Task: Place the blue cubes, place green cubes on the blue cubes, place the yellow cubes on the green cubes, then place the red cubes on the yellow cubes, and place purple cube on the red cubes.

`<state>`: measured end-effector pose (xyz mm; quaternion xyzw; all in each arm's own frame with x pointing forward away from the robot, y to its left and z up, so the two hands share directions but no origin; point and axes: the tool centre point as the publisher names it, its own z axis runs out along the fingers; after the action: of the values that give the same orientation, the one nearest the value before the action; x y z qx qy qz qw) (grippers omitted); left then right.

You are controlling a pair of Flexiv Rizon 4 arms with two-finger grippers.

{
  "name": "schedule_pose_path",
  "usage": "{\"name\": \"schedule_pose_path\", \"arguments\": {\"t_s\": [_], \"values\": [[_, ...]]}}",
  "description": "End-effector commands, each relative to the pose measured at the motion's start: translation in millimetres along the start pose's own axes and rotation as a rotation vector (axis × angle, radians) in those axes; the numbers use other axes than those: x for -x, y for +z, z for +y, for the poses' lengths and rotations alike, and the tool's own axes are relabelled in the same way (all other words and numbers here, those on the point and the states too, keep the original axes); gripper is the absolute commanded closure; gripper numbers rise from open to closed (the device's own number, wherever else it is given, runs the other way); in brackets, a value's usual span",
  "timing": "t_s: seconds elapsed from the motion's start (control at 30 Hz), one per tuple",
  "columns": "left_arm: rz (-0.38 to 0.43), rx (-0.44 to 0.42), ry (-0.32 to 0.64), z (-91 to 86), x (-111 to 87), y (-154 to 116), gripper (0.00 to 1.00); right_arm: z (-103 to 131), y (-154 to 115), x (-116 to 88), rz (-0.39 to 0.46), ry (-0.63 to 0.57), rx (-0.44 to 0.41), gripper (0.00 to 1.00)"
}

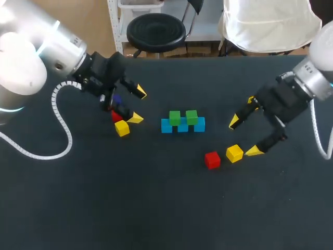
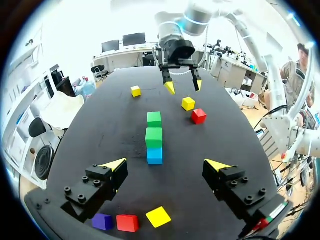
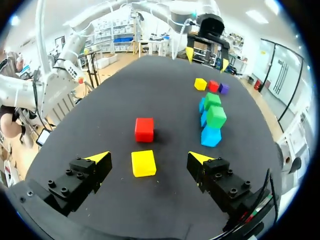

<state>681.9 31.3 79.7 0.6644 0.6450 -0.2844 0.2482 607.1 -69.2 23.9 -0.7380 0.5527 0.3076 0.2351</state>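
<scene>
Head view: three small blue cubes (image 1: 182, 127) sit in a row mid-table (image 1: 156, 208), with two small green cubes (image 1: 175, 117) on top, so the yellow layer comes next. The right claw (image 1: 244, 136) hangs released, a small yellow cube (image 1: 234, 153) between its spread fingers, untouched; it should descend and clench. The left claw (image 1: 138, 105) is released too.

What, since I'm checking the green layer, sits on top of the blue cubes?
Two green cubes rest on the row of blue cubes, with nothing atop them. The blue faces beneath the greens are covered.
</scene>
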Motion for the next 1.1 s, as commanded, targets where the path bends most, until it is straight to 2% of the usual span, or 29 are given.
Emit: {"name": "schedule_pose_path", "arguments": {"t_s": [0.03,0.23,0.83,0.9,0.93,1.03,1.07,1.1], "values": [[-0.003,0.002,0.002,-0.6,-0.9,0,0.0,5,16,-11,-0.035,-0.008,0.005,0.0],[-0.003,0.002,0.002,-0.6,-0.9,0,0.0,5,22,-21,-0.058,-0.004,0.009,0.0],[-0.003,0.002,0.002,-0.6,-0.9,0,0.0,-13,25,-20,-0.075,-0.024,0.033,0.01],[-0.003,0.002,0.002,-0.6,-0.9,0,0.0,-13,26,-20,-0.079,-0.025,0.033,0.37],[-0.003,0.002,0.002,-0.6,-0.9,0,0.0,-13,27,-20,-0.081,-0.027,0.033,0.52],[-0.003,0.002,0.002,-0.6,-0.9,0,0.0,-12,29,-18,-0.084,-0.036,0.037,0.72],[-0.003,0.002,0.002,-0.6,-0.9,0,0.0,-12,29,-18,-0.086,-0.043,0.038,0.84],[-0.003,0.002,0.002,-0.6,-0.9,0,0.0,-11,30,-17,-0.085,-0.046,0.04,1.0]]}}
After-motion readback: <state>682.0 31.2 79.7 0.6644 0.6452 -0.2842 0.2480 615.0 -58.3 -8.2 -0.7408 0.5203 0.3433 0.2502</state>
